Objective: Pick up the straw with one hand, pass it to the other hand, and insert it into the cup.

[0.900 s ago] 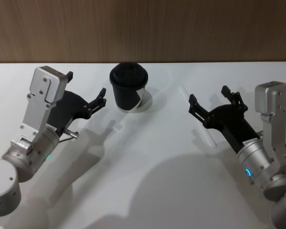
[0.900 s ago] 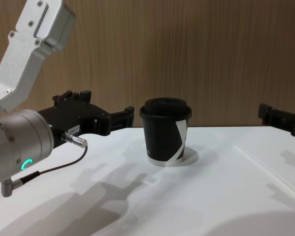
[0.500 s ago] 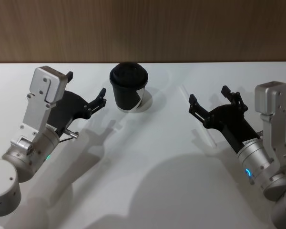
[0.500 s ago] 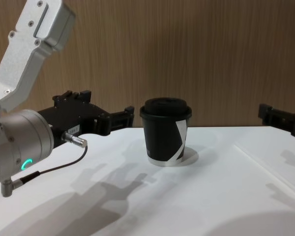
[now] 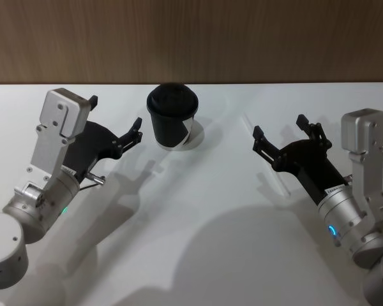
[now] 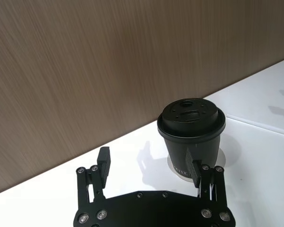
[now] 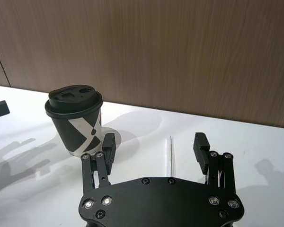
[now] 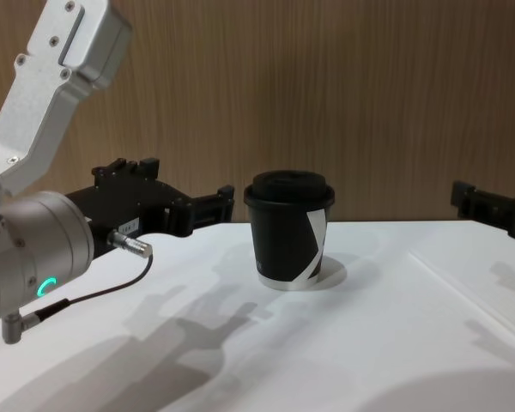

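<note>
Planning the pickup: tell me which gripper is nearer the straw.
Right. The right gripper hovers open over the straw; the left gripper sits beyond the cup, farther off.

You have the black lidded cup [image 5: 172, 121] upright on the surface [image 5: 198, 242], the white straw [image 7: 170, 153] lying flat to its right.

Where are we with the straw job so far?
Nothing is done: the straw lies on the table, right of the cup. In hand: nothing; the right tool is open near the straw, the left tool open beside the cup. Left: pickup, handover, insertion.
</note>
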`<state>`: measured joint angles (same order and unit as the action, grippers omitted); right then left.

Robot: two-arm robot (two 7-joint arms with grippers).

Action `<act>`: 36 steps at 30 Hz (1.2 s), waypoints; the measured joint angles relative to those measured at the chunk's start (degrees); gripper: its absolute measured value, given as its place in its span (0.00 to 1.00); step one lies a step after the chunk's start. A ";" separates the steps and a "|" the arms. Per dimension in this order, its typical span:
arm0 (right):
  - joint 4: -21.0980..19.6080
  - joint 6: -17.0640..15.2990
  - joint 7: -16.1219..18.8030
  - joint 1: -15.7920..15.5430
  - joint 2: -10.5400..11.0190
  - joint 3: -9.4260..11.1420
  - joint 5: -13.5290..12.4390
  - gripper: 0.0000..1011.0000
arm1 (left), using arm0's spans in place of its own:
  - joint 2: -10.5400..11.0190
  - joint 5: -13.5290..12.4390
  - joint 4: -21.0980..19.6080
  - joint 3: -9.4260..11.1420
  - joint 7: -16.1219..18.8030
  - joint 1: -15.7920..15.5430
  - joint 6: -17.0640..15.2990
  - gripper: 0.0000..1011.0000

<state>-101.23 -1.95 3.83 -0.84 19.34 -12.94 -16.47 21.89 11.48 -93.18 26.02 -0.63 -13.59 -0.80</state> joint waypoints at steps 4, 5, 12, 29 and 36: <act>0.00 0.00 0.00 0.00 0.00 0.00 0.00 0.99 | 0.00 0.00 0.00 0.00 0.00 0.00 0.00 0.99; 0.00 0.00 0.00 0.00 0.00 0.00 0.00 0.99 | 0.00 0.00 0.00 0.00 0.00 0.00 0.00 0.99; 0.00 0.00 0.00 0.00 0.00 0.00 0.00 0.99 | 0.00 0.00 0.00 0.00 0.00 0.00 0.00 0.99; 0.35 -1.77 0.59 0.43 0.84 -0.57 1.41 0.99 | 0.00 0.00 0.00 0.00 0.00 0.00 0.00 0.99; 0.91 -4.02 1.30 1.21 1.56 -1.34 2.85 0.99 | 0.01 0.00 0.00 0.00 0.00 0.00 0.00 0.99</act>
<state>-100.32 -5.97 5.13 0.37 20.89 -14.28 -13.61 21.90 11.48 -93.17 26.03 -0.63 -13.59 -0.79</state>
